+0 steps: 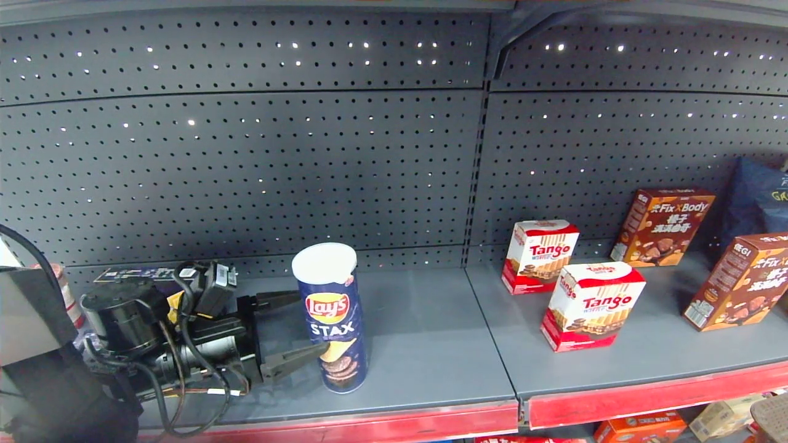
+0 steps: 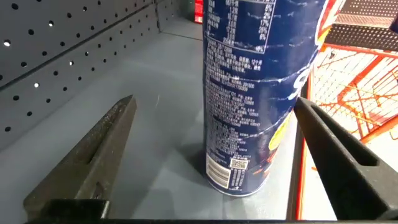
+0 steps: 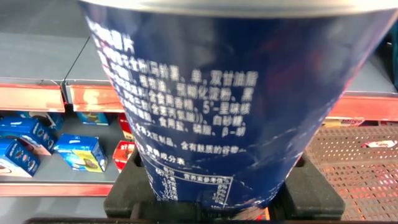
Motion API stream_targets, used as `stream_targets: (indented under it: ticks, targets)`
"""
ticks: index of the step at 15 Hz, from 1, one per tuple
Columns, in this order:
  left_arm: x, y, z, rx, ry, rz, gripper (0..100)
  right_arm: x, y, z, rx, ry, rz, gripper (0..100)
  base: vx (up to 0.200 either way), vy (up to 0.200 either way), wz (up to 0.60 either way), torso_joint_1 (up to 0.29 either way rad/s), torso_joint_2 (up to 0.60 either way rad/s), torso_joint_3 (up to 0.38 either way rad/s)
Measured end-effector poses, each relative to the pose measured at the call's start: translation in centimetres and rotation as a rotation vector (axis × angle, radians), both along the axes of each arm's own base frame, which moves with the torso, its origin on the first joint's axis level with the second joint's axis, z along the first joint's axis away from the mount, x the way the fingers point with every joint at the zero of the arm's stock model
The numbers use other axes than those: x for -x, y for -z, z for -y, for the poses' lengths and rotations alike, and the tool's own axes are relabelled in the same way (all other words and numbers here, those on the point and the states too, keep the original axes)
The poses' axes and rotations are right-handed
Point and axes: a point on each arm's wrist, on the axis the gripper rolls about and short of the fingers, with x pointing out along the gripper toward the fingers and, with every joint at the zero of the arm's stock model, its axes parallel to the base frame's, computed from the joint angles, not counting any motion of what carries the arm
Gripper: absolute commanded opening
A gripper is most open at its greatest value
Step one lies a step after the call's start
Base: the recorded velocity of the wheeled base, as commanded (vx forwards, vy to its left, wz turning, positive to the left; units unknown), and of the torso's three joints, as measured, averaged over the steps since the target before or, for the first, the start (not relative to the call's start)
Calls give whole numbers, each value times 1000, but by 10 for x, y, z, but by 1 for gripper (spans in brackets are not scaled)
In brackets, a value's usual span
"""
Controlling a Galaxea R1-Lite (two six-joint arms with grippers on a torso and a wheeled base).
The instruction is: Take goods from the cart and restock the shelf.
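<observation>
One left gripper [image 1: 312,322] wide open, straddling chip can [image 1: 333,289].

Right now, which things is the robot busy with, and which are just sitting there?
Busy with: chips can standing on the shelf, between the fingers of the open left gripper; second chips can held in the right gripper; orange cart.
Just sitting: two red-and-white wafer boxes, two brown snack boxes, dark blue bag.
</observation>
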Motion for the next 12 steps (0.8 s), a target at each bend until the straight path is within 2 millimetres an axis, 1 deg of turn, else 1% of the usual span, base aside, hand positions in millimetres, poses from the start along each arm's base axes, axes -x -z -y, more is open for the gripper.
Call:
stream_targets:
  ticks: [3, 5, 7, 9, 12]
  targets:
    - [3, -3, 1, 1, 21, 8, 100, 0, 2, 0, 0, 0, -3, 0, 0, 0, 0, 0, 0, 0]
    - [12, -8, 4, 6, 63, 17, 100, 1, 5, 0, 0, 1, -11, 0, 0, 0, 0, 0, 0, 0]
    - [24, -14, 3, 6, 69, 20, 100, 1, 7, 0, 1, 0, -15, 0, 0, 0, 0, 0, 0, 0]
    - [38, -24, 1, 8, 63, 46, 100, 1, 7, 0, 2, 1, -16, 0, 0, 0, 0, 0, 0, 0]
    - [52, -43, -8, 12, 26, 114, 100, 1, 7, 0, 2, 3, -11, 0, 0, 0, 0, 0, 0, 0]
